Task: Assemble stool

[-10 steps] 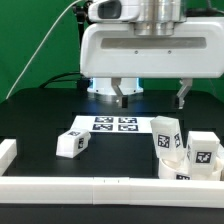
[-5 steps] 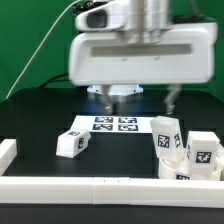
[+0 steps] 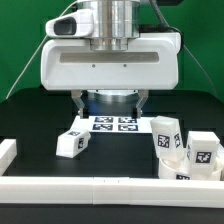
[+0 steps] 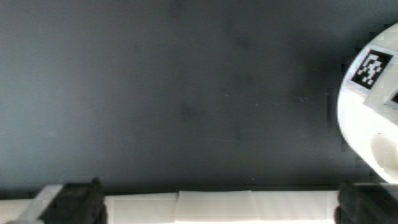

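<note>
My gripper [image 3: 109, 102] hangs open and empty over the front edge of the table, its two dark fingers wide apart. The stool's round white seat [image 3: 108, 96] lies at the exterior view's right front, under the bunched legs. In the wrist view the seat [image 4: 374, 100] shows at one edge with a tag on it, beside the gripper [image 4: 228, 200], not between the fingers. One white tagged leg [image 3: 72, 142] lies alone towards the exterior view's left. Two more legs [image 3: 185, 148] are bunched at the exterior view's right.
The marker board [image 3: 115, 124] lies flat well behind the gripper. A long white rail [image 3: 100, 186] runs along the front edge, with a short end piece [image 3: 7, 152] at the exterior view's left. A seamed white strip [image 4: 231, 207] shows between the fingertips.
The gripper has moved steadily towards the exterior view's left, from in front of the right of the marker board to in front of its middle. It stays open. The parts have not moved.
</note>
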Robot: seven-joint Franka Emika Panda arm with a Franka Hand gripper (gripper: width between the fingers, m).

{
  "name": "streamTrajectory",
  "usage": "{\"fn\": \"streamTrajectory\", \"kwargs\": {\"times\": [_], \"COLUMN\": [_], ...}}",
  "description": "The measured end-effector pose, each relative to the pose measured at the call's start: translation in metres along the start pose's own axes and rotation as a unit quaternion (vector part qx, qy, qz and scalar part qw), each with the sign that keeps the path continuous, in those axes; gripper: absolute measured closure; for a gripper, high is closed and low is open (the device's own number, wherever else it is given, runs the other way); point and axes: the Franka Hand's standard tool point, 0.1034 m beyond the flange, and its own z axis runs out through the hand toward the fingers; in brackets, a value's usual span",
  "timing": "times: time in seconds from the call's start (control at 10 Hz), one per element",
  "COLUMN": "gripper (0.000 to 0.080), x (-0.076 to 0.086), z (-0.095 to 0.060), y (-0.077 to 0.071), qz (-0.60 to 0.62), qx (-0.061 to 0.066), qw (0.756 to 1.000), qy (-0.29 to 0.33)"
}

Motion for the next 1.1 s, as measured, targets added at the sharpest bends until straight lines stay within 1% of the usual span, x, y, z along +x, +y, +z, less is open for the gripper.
{"fn": "streamTrajectory", "kwargs": {"times": [0.1,0.2,0.3,0.4,0.5,0.8,0.9,1.0,1.1], "gripper": [0.0150,0.0150,0.0150,0.0150,0.0150,0.0150,0.0150,0.0150,0.0150], "x": [-0.001,-0.009,-0.024,-0.034,-0.029,-0.030,-0.032,-0.042,-0.048], "z": [0.001,0.005,0.012,0.015,0.009,0.011,0.013,0.018,0.023], "y": [0.003,0.022,0.047,0.068,0.082,0.079,0.080,0.087,0.094], "qz": [0.000,0.004,0.017,0.043,0.050,0.048,0.059,0.105,0.133], "qx": [0.000,-0.001,-0.006,-0.003,-0.004,-0.004,-0.001,0.007,0.008], "qw": [1.000,1.000,1.000,0.999,0.999,0.999,0.998,0.993,0.988], "qy": [-0.001,-0.005,-0.016,-0.027,-0.020,-0.021,-0.027,-0.057,-0.075]}}
